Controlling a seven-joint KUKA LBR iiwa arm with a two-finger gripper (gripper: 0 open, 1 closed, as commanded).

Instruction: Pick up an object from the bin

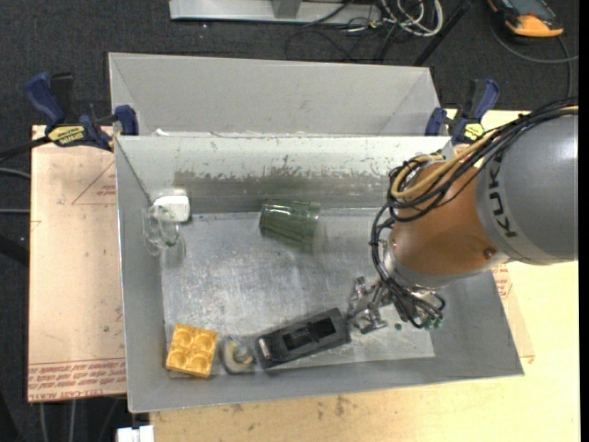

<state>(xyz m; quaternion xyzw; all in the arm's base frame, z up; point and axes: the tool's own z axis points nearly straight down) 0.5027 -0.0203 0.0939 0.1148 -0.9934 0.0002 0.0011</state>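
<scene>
The gripper [366,309] sits low in the bin [241,274], at the front right of the floor, just beside the right end of a black oblong device [302,337] lying tilted along the front wall; whether it is released or clenched cannot be told. A yellow block [192,350] lies in the front left corner. A green cup [291,222] lies on its side near the back wall.

Blk tool [299,337] just beside gripper [368,309], bin [276,270] front.
</scene>
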